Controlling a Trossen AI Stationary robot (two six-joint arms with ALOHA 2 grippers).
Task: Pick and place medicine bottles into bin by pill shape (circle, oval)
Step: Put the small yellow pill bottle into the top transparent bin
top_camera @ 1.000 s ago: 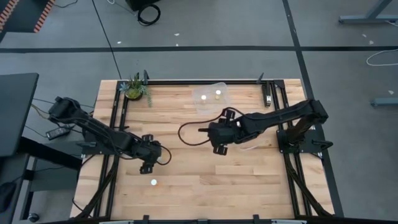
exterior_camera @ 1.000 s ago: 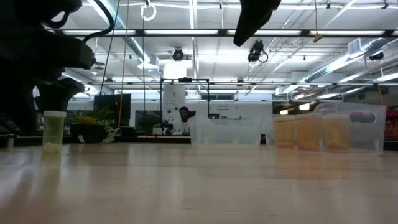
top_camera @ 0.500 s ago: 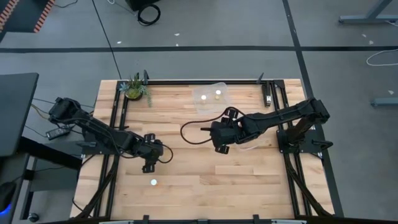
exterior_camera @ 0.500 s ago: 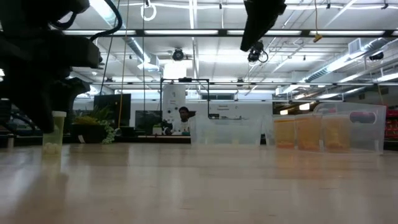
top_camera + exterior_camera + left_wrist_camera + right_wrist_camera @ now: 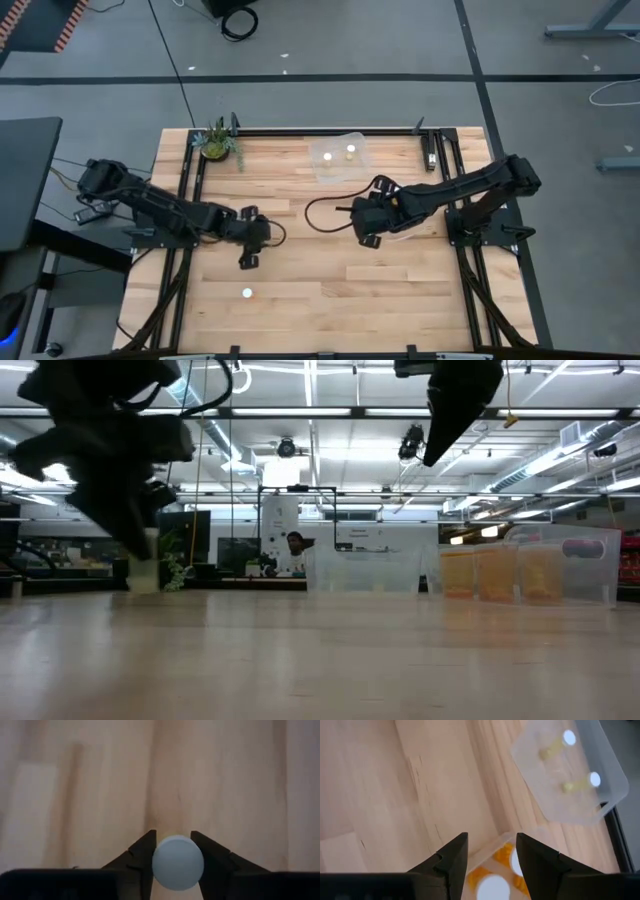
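My left gripper [image 5: 248, 256] is shut on a medicine bottle [image 5: 146, 572] at the table's left middle. In the left wrist view its round white cap [image 5: 177, 862] fills the gap between the two fingers. A second bottle [image 5: 247, 293] stands alone nearer the front edge. My right gripper [image 5: 368, 238] hangs open and empty right of centre. It is above a clear bin [image 5: 501, 841] that holds amber bottles with white caps [image 5: 492, 887]. A second clear bin [image 5: 340, 155], at the far edge, holds two bottles [image 5: 568, 738]. My left gripper pinches the bottle at its top between the two fingers, which press on opposite sides of the white cap [image 5: 156, 857]. The fingers come from above, pointing down. The bottle hangs upright below them. I cannot tell whether its base is clear of the table.
A small potted plant [image 5: 216, 143] stands at the far left corner. A dark cable [image 5: 325, 212] loops over the wood between the two arms. In the low view the bins [image 5: 545, 572] stand far back on the right. Bare wood lies along the front edge.
My left gripper has shut on the bottle's cap and has gone toward the table's right and a little toward the far edge. The bottle has stayed upright and gone with it. My right gripper has drifted toward the table's right edge, its fingers unchanged.
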